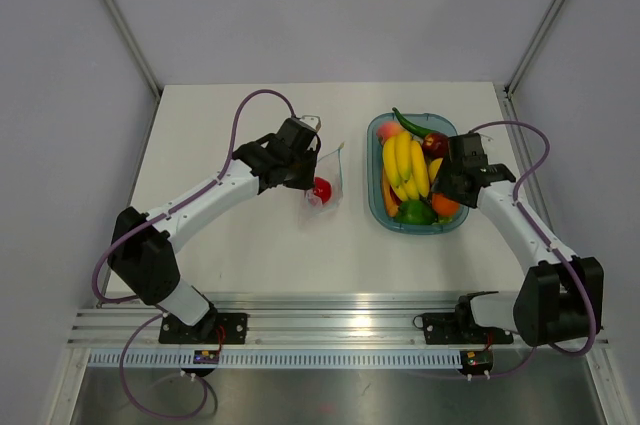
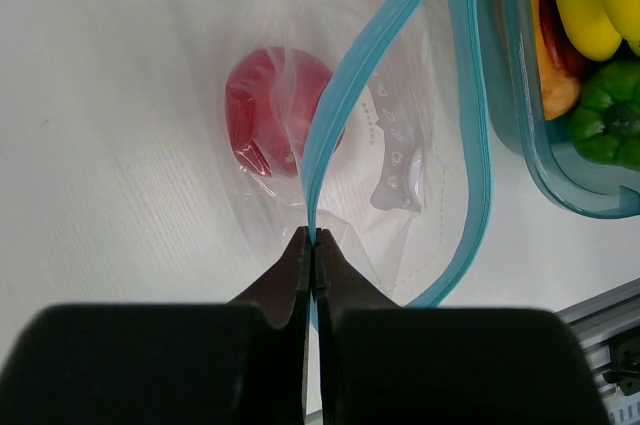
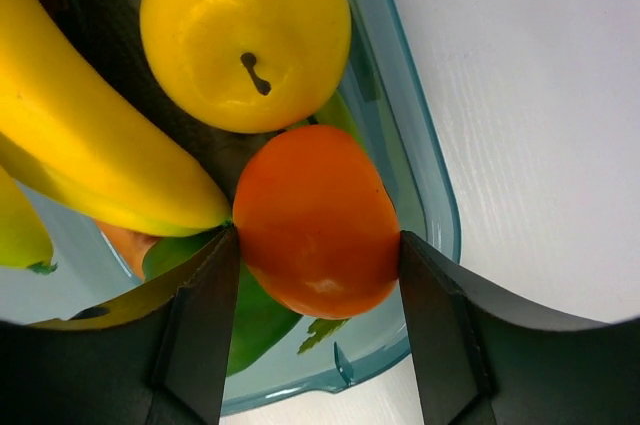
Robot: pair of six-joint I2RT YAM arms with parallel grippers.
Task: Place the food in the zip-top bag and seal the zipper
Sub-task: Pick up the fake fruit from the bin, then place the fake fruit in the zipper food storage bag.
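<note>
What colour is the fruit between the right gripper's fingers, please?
Orange; the fruit shows best in the right wrist view.

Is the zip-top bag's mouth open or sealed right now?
Open. The zipper has its two blue strips bowed wide apart; the left pincer pinches one strip, and the red fruit lies inside the bag.

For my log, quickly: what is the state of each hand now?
Left hand: closed on the zipper.
Right hand: closed on the orange fruit.
</note>
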